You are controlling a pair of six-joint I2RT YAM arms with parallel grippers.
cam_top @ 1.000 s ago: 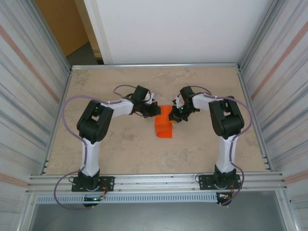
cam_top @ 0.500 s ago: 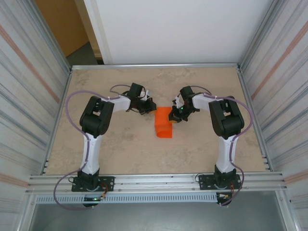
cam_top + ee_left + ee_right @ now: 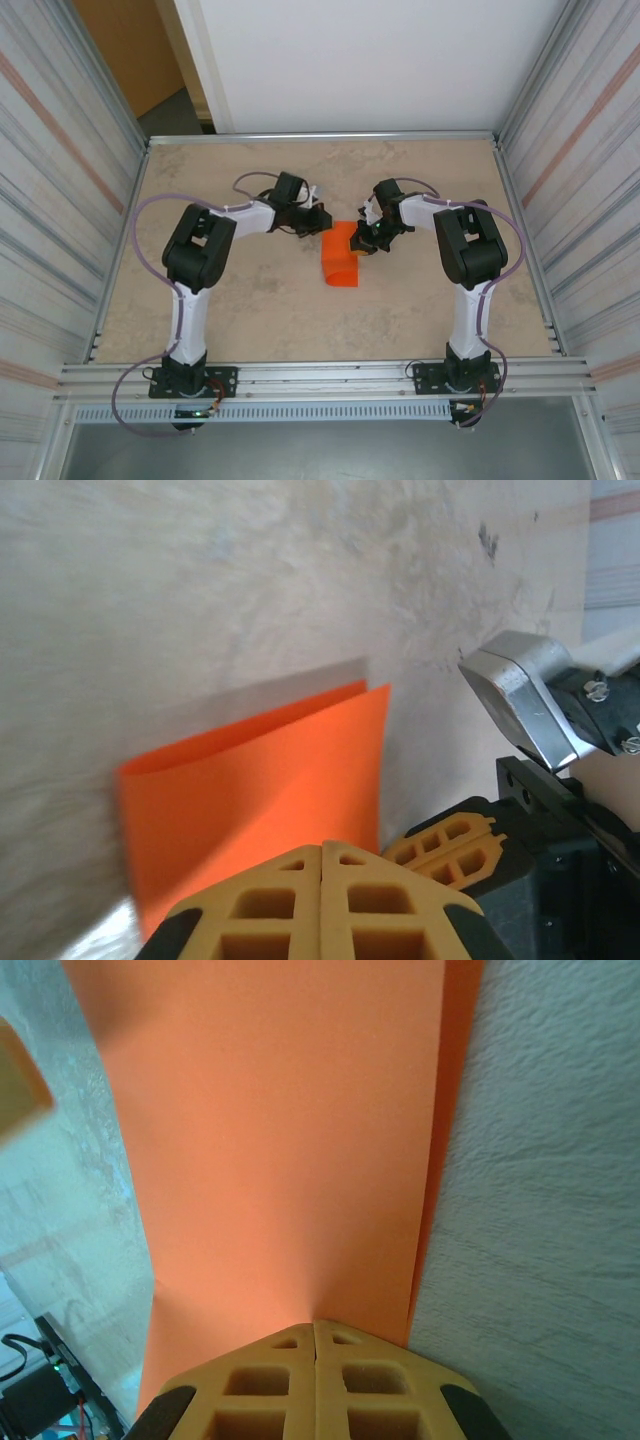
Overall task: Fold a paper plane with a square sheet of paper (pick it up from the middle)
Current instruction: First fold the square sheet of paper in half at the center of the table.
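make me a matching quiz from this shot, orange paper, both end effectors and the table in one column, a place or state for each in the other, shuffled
Things:
1. paper
2. left end effector
3. right end effector
4. table

Place or state:
a. shut, at the paper's far right edge
b. beige and mottled
c. orange, folded over on itself
d. shut, by the paper's far left corner

Pairs: 1-c, 2-d, 3-a, 4-b
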